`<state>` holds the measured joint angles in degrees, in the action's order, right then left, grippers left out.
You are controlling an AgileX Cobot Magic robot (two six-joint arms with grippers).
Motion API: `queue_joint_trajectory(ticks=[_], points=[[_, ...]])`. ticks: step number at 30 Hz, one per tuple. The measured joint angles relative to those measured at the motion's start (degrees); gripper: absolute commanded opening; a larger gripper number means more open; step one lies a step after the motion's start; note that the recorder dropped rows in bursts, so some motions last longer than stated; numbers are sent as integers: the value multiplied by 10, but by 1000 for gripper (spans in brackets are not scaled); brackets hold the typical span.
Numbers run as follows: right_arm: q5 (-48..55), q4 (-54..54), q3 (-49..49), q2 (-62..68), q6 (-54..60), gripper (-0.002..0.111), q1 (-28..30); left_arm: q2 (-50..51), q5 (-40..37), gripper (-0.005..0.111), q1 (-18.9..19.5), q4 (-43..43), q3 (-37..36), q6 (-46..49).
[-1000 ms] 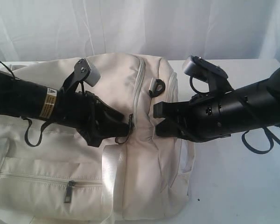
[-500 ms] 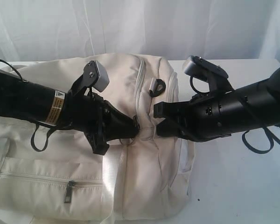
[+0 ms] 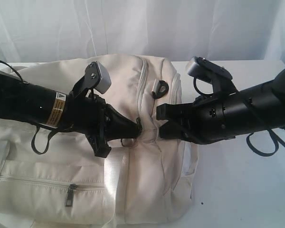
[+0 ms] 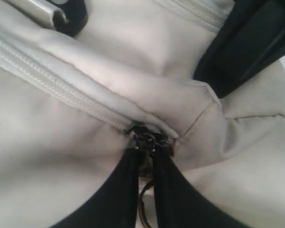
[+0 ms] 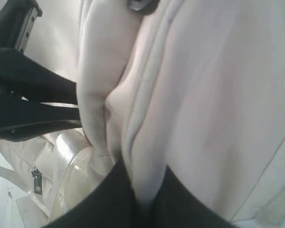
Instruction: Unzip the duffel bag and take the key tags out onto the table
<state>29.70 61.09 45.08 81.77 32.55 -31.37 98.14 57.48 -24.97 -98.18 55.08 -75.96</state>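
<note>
The duffel bag [image 3: 147, 180] lies across the left half of the counter [image 3: 237, 190], up to its far edge. My left hand [image 4: 148, 152] is pinched tight on the zip pull [image 4: 144, 137] at the end of the closed zip [image 4: 61, 88]. My right hand [image 5: 141, 190] is nearly closed, squeezing a fold of the bag's fabric just beside it, both hands meeting over the bag's middle.

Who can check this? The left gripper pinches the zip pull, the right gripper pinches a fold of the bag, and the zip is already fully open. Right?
Not quite. The zip is closed; the left wrist view shows its teeth joined up to the pull. The rest stands: left gripper on the pull, right gripper on a fold of the bag.
</note>
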Motion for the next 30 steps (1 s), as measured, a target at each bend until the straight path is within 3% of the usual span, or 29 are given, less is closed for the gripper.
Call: queue_joint_trajectory(ticks=[11, 19, 25, 27, 30], points=[[-2, 0, 0, 0, 0, 0, 0, -17, -75, 5, -4, -4, 0, 4], [-2, 0, 0, 0, 0, 0, 0, -56, -106, 5, -4, 1, 57, 0], [-2, 0, 0, 0, 0, 0, 0, -57, -118, 5, -2, -8, 86, -70], [-2, 0, 0, 0, 0, 0, 0, -57, -97, 13, 13, -8, 64, -74], [-2, 0, 0, 0, 0, 0, 0, -58, -64, 46, 38, -10, 25, -74]])
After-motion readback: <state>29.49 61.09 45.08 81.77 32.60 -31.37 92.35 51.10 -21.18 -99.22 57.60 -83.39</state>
